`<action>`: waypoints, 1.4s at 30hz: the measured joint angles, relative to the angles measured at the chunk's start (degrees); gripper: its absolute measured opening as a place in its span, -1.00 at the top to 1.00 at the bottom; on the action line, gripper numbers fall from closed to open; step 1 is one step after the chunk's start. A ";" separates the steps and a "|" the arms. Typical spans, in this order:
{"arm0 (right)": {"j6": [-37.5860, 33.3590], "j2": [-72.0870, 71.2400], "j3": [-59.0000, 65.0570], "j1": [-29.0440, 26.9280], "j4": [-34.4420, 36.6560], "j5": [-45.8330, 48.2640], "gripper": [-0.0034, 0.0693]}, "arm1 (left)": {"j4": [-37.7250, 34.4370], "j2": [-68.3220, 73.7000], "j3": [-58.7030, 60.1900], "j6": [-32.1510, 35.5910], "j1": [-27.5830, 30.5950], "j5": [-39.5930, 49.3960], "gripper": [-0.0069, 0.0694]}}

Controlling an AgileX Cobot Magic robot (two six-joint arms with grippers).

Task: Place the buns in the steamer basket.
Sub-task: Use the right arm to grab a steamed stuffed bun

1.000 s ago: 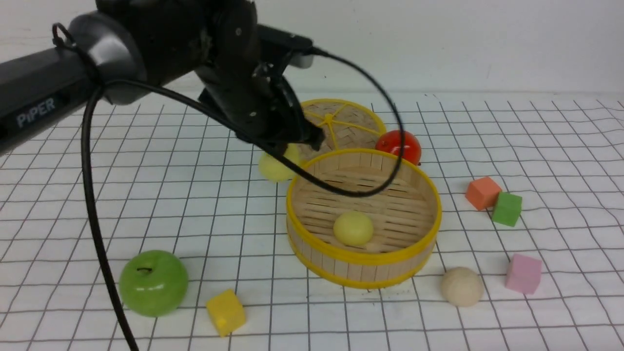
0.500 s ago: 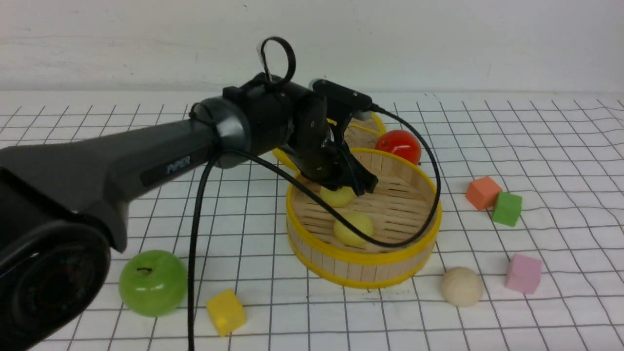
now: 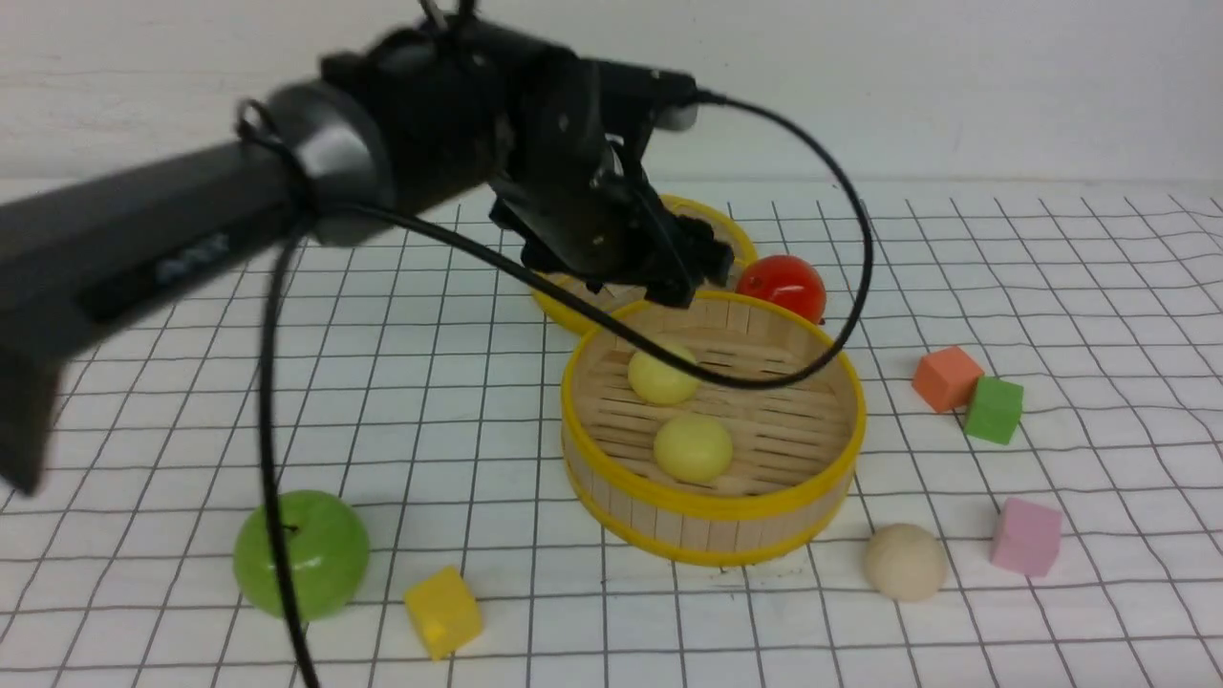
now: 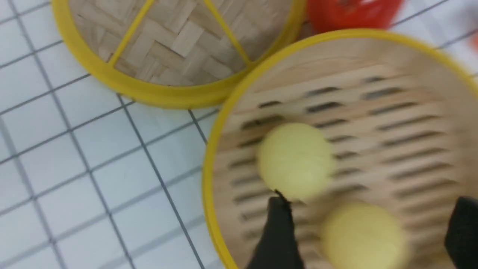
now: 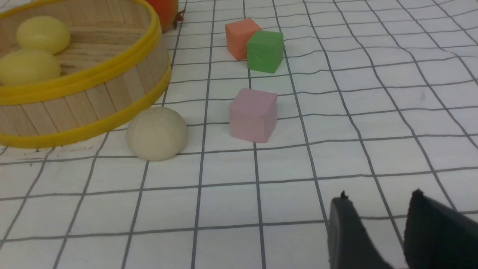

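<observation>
The steamer basket (image 3: 712, 502) stands mid-table. Two pale yellow buns lie on its slatted floor, one farther (image 3: 662, 375) and one nearer (image 3: 693, 447). The cream-beige bun (image 3: 906, 561) lies on the cloth just right of the basket's front. My left gripper (image 3: 688, 268) is open and empty, raised above the basket's far rim. In the left wrist view its fingers stand wide apart (image 4: 370, 198) over the two buns (image 4: 295, 160) (image 4: 362, 235). My right gripper (image 5: 379, 196) is part open and empty, low over the cloth, with the cream bun (image 5: 157, 133) ahead of it.
The flat woven lid (image 3: 731, 239) lies behind the basket, with a red tomato (image 3: 783, 285) beside it. A green apple (image 3: 301, 552) and a yellow cube (image 3: 441, 612) are at the front left. Orange (image 3: 946, 377), green (image 3: 994, 409) and pink (image 3: 1027, 535) cubes sit on the right.
My left gripper carried the second yellow bun from the cloth left of the basket into the basket, let it go, and has risen toward the far rim.
</observation>
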 joint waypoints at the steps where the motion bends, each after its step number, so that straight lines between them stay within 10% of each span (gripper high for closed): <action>1: 0.00 0.00 0.00 0.00 0.00 0.00 0.25 | -0.19 -3.12 1.05 -1.14 -0.37 1.12 -0.41; 11: 0.00 0.00 0.00 0.00 0.00 0.00 0.25 | -2.92 -36.78 29.42 -4.04 -1.88 -8.47 0.85; 19: 0.59 0.00 0.08 0.00 0.02 -1.34 0.25 | -5.36 -63.82 66.49 -4.04 -1.88 -35.95 0.85; 30: 18.52 0.00 -0.84 0.20 27.42 -14.42 0.32 | -9.02 -79.85 86.93 -4.26 -1.88 -43.15 0.85; 42: -2.01 40.68 -38.67 2.79 17.96 28.26 0.76 | -9.02 -79.92 87.43 -4.21 -1.88 -42.57 0.85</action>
